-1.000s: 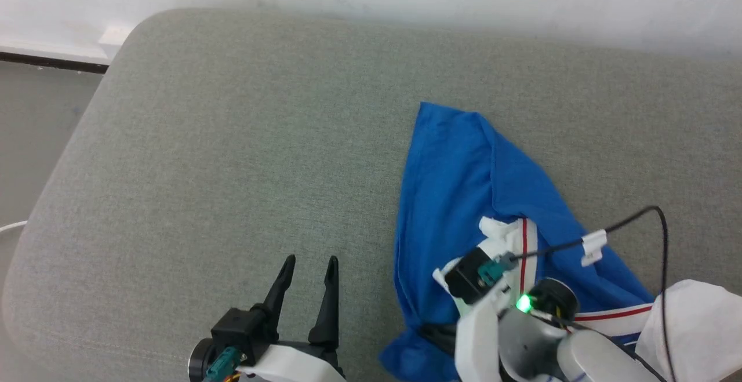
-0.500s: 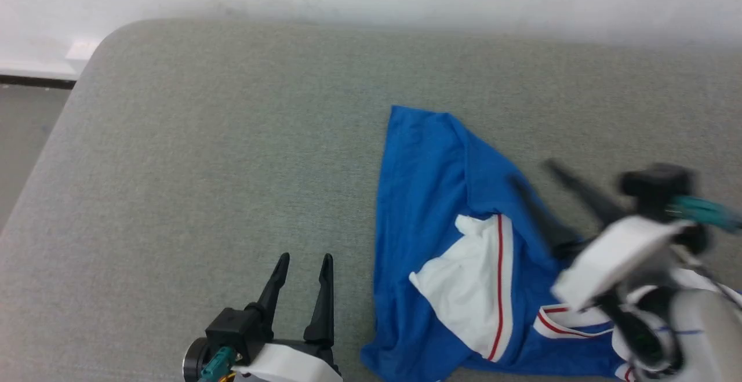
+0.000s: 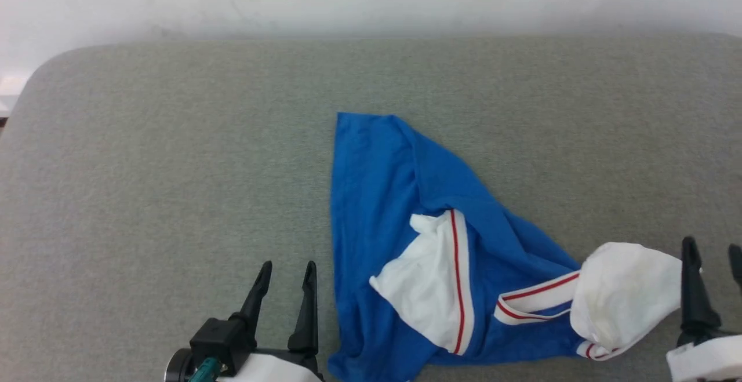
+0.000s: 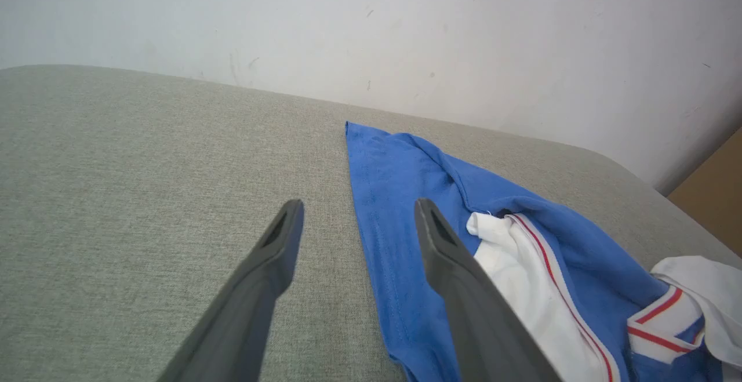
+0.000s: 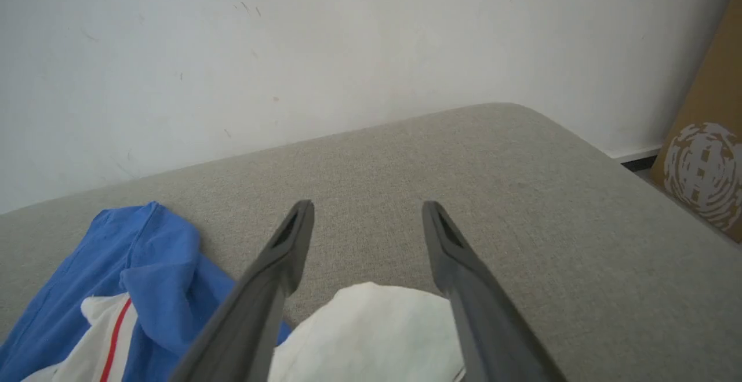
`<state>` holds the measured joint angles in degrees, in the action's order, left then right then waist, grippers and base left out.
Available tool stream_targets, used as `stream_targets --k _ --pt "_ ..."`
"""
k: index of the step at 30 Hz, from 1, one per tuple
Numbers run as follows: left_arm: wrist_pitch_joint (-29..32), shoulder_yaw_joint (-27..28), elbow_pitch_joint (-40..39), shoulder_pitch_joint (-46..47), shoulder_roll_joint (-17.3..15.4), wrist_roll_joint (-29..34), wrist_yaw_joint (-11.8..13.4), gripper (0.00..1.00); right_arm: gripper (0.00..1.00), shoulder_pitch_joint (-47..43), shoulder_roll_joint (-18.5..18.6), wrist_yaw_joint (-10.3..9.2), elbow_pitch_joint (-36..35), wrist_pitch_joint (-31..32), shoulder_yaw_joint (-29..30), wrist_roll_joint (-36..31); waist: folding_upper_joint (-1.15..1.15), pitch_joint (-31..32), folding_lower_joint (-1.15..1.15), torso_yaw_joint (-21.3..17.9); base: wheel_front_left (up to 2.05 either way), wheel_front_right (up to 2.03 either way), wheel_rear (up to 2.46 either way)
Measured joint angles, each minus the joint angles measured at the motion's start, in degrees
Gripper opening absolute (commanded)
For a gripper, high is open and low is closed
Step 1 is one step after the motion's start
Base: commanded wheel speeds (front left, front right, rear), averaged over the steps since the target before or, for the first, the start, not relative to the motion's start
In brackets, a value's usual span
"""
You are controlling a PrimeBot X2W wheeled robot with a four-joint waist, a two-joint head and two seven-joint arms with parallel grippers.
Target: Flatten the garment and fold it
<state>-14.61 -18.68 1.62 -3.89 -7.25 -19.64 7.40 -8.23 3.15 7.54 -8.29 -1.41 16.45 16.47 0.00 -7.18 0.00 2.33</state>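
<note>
right gripper [image 3: 712, 250] has released the garment [image 3: 400, 196], jaws now spread, left gripper [image 3: 289, 266] jaws spread

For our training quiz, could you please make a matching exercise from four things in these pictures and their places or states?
Things: 1 left gripper; 2 right gripper; 3 shirt; 4 cardboard.
States: A brown, at the right wrist view's right edge; B crumpled on the cushion; C open, beside the puffed-up white sleeve; D open, left of the shirt's blue edge.
Pairs: 1-D; 2-C; 3-B; 4-A.
</note>
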Motion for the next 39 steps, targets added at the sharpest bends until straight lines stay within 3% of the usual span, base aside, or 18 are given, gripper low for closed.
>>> stream_targets --k 9,12,15,19,22,27,34,39 --pt "3.67 -2.24 -1.53 1.54 -2.65 2.83 -0.54 1.0 1.0 -1.6 -0.12 -0.01 3.86 -3.07 -4.12 2.87 0.0 0.05 0.0 -3.75 0.0 0.0 0.0" --pt "7.87 -4.66 -2.74 9.32 -5.21 6.14 -3.55 1.0 1.0 -1.37 -0.1 0.0 3.75 -3.21 -4.08 2.2 0.0 -0.49 0.0 -3.94 0.0 0.0 0.0" --pt "14.02 -7.25 -2.55 19.66 -6.86 8.22 -8.11 1.0 1.0 -0.67 -0.13 0.0 3.27 -3.21 -4.88 1.99 0.0 -1.53 0.01 -3.91 0.0 0.0 0.0" --pt "23.2 -11.14 1.47 32.49 -8.66 8.57 -13.54 1.0 1.0 1.21 -0.13 0.0 2.5 -3.18 -5.67 2.03 0.0 -3.39 0.01 -4.2 0.0 0.0 0.0" --pt "27.64 -15.51 5.67 40.92 -10.91 5.36 -14.5 1.0 1.0 2.46 -0.12 -0.01 2.03 -3.14 -6.23 2.11 0.0 -5.04 0.01 -4.71 0.0 0.0 0.0" --pt "32.55 -28.86 11.61 53.26 -18.82 -3.38 -14.51 1.0 1.0 4.43 -0.14 0.0 1.65 -2.61 -8.0 2.24 0.0 -8.01 0.02 -6.12 0.0 0.0 0.0" --pt "40.9 -43.97 14.16 59.72 -25.2 -19.87 -14.51 1.0 1.0 6.6 -0.13 0.0 1.02 -2.05 -9.06 2.65 0.0 -12.21 0.02 -8.67 0.0 0.0 0.0" --pt "40.33 -52.03 14.74 63.56 -27.98 -20.6 -14.52 1.0 1.0 7.45 -0.12 0.0 1.02 -2.07 -9.31 3.28 0.0 -15.17 0.01 -10.19 0.0 0.0 0.0"
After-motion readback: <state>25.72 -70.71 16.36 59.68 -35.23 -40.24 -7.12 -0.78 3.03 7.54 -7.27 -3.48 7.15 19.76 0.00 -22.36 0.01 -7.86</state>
